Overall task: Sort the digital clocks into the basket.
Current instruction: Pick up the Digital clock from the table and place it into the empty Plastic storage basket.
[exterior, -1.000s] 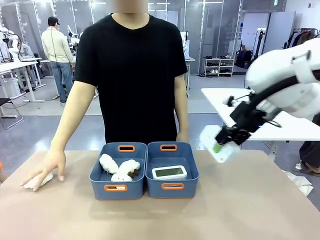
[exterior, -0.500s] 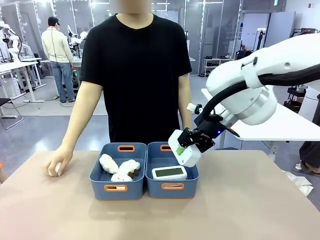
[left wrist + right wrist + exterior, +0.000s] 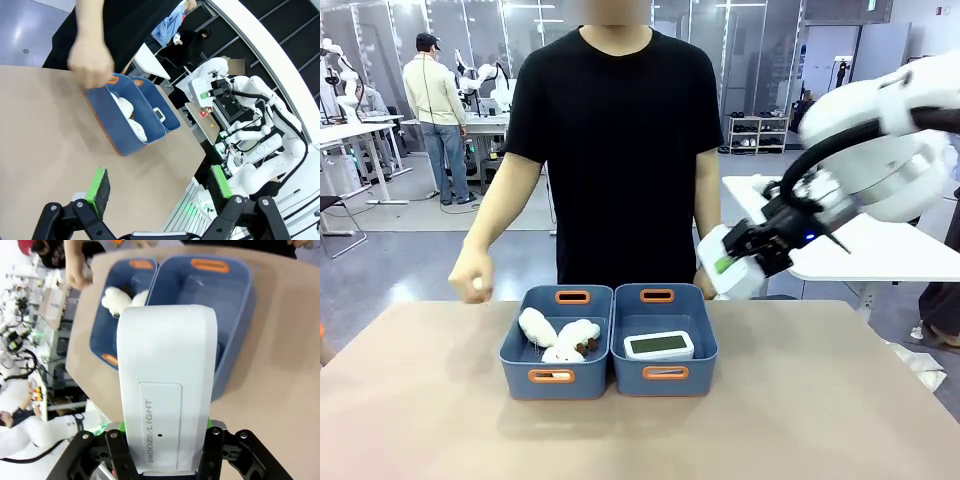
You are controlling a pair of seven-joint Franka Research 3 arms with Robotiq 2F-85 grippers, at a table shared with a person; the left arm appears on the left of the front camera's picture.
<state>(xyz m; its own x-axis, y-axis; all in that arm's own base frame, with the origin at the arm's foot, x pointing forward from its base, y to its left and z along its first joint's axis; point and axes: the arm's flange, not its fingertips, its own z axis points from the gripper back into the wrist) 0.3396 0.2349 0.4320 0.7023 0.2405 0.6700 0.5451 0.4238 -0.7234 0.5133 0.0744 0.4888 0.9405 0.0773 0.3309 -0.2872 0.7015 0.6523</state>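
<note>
The right gripper [image 3: 738, 262] clamps a white digital clock [image 3: 725, 280] in the air near the far right corner of the slate-blue basket [image 3: 630, 378], where a second clock [image 3: 659, 345] lies face up, while the left gripper [image 3: 159, 184] hangs with jaws spread above the table [image 3: 50, 140].

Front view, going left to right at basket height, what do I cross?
Person's raised hand → twin bin with plush toys → basket holding one digital clock → second digital clock, gripped by the right gripper.
</note>
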